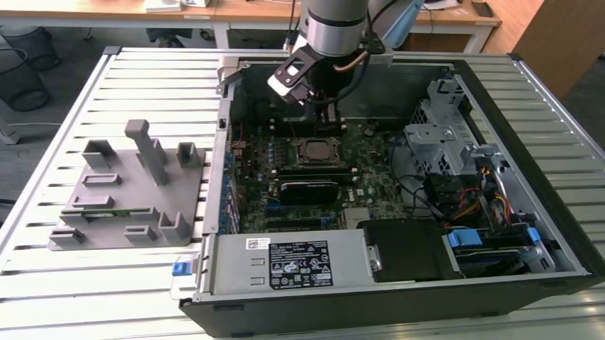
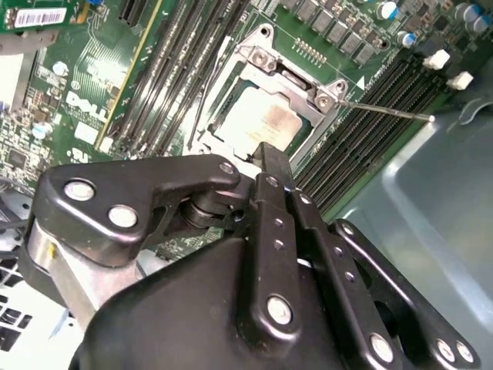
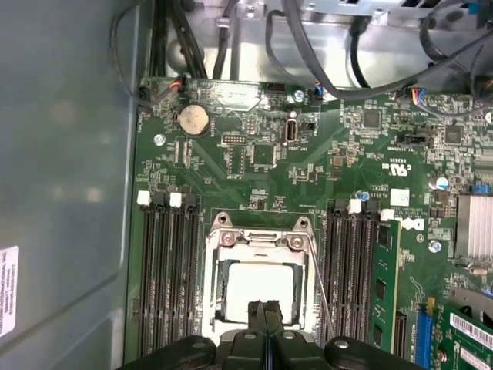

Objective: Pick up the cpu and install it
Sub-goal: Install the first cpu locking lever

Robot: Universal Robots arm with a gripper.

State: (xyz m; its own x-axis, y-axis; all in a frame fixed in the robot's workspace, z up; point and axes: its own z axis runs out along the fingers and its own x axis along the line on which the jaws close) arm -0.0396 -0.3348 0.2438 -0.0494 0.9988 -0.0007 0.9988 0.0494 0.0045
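Silvery cpu point(image 1: 313, 151) sits in socket point(image 1: 296, 157) at centre of open computer case point(image 1: 529, 212) in exterior view; gripper point(image 1: 326, 113) hangs just above it, grey fixture block point(image 1: 132, 191) at frame left. Second wrist view: fingers point(image 2: 275, 171) pressed together, holding nothing, cpu point(image 2: 260, 123) beyond tips. First wrist view: cpu point(image 3: 258, 287) seated inside metal frame point(image 3: 219, 262), lower centre, closed fingertips point(image 3: 258, 311) over its edge.

A slatted metal table point(image 1: 132, 74) of pale ribbed panels fills the foreground under even, diffuse light. Behind it stand wooden desks point(image 1: 246, 13) with white legs, one carrying a small white box point(image 1: 163, 5). Two dark wire bins point(image 1: 21, 67) sit on the grey floor point(image 1: 90, 39) at the exterior view's left. A wooden cabinet point(image 1: 560, 35) occupies that view's right corner.
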